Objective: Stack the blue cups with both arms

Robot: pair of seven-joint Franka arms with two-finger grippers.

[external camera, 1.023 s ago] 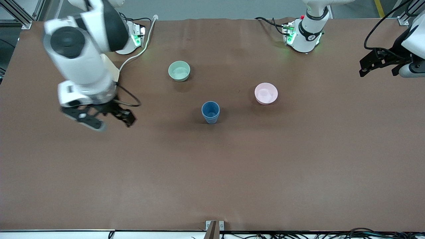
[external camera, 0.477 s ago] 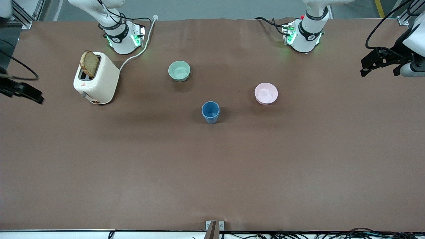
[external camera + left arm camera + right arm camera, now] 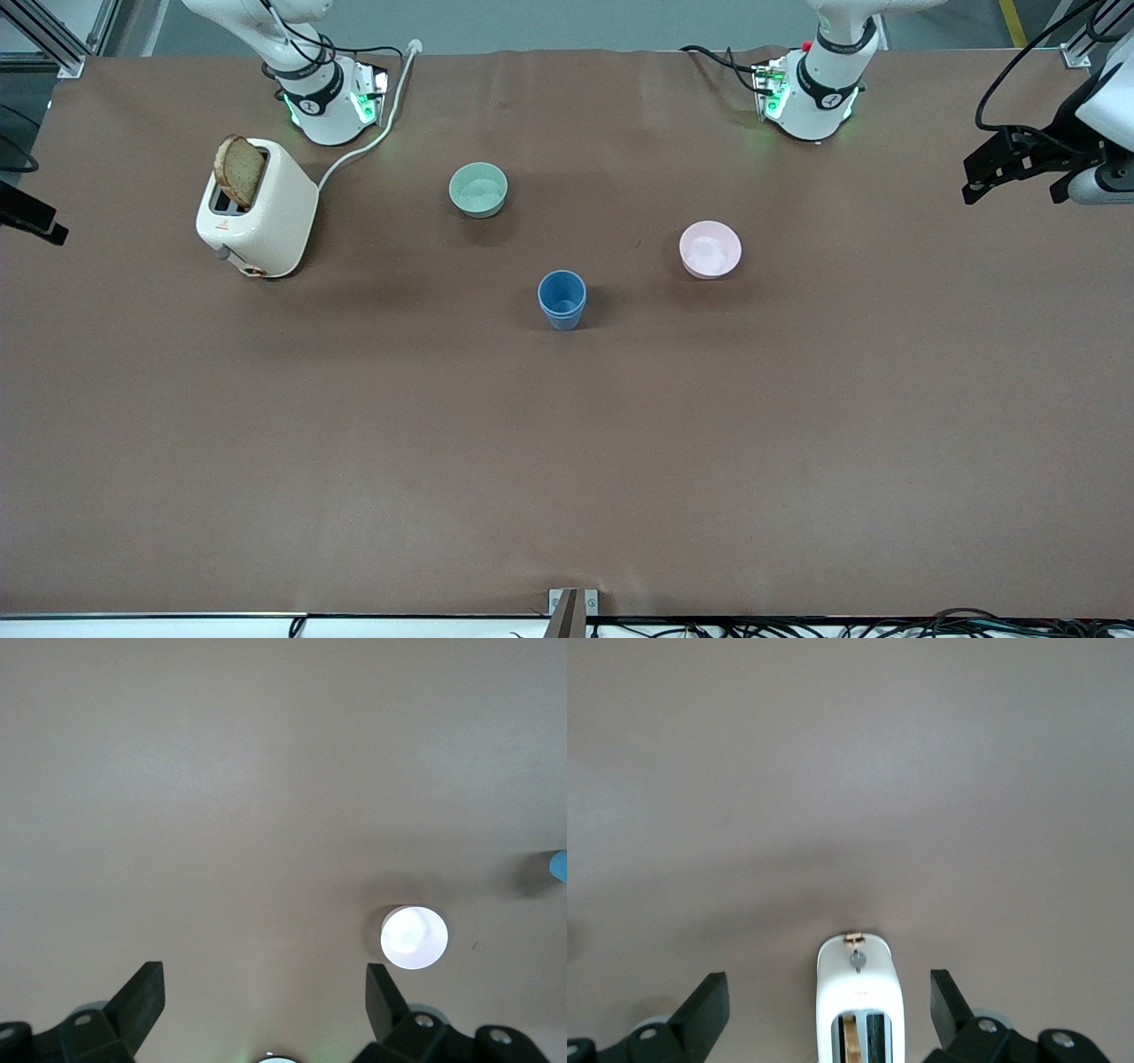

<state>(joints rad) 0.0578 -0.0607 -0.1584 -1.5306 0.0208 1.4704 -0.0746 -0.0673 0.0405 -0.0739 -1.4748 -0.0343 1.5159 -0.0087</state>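
Blue cups (image 3: 562,299) sit nested, upright, mid-table, nearer the front cam than the pink bowl (image 3: 710,249) and green bowl (image 3: 478,189). Left gripper (image 3: 261,997) hangs w/ fingers spread, empty, over the left arm's end; its wrist cam catches a bowl and a cup edge. Right gripper (image 3: 827,1003) spread too, above the toaster (image 3: 859,999), bread (image 3: 239,170) seen in front cam.

A robotics lab: two white arm bases (image 3: 323,97) bolted to a brown-covered table (image 3: 567,461), aluminium framing (image 3: 53,40) at its corner, loose cables (image 3: 886,625) along its edge, grey floor with yellow tape (image 3: 1013,22).
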